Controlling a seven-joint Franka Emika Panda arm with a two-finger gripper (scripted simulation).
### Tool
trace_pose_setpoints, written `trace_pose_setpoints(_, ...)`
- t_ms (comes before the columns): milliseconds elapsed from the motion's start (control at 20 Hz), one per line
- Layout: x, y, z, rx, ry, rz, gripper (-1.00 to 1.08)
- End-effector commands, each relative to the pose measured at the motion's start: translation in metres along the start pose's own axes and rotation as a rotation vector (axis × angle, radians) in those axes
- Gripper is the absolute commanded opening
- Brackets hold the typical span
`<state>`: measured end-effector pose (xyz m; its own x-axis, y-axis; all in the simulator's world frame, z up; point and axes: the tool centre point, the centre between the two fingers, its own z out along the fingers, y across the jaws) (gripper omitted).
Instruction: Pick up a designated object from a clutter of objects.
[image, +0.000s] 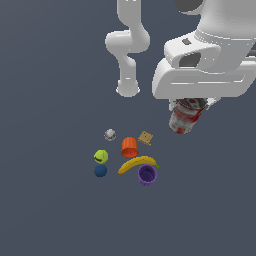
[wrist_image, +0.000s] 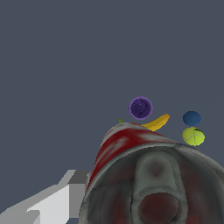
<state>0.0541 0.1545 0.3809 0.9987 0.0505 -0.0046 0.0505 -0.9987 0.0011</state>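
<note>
The pincer (image: 189, 111) was clenched on the tilted red-and-white can (image: 185, 119), apparently lifted clear of the surface (image: 50, 200); slippage from that skewed grip could have dropped it onto the clutter below, near the cracker (image: 145, 138).

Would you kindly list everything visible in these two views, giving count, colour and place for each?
can: one, red and white with grey bands, held in the end effector above the surface, clear of the group
orange cup: one, orange, middle of the group
purple cup: one, purple, beside the banana
banana: one, yellow, between the two cups
cracker: one, tan, next to the orange cup
white-grey ball: one, far edge of the group
green-yellow ball: one, exterior view's left side
blue ball: one, beside the green-yellow ball
arm: one, white
end effector: one, white, gripping the can
</note>
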Motion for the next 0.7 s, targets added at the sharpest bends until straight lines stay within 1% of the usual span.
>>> trace_pose_setpoints(0, 0.008, -0.011, -0.012, 0.001, 0.004, 0.001, -1.00)
trace_pose_setpoints(650, 0.040, -0.056, -0.052, 0.001, 0.004, 0.001, -1.00)
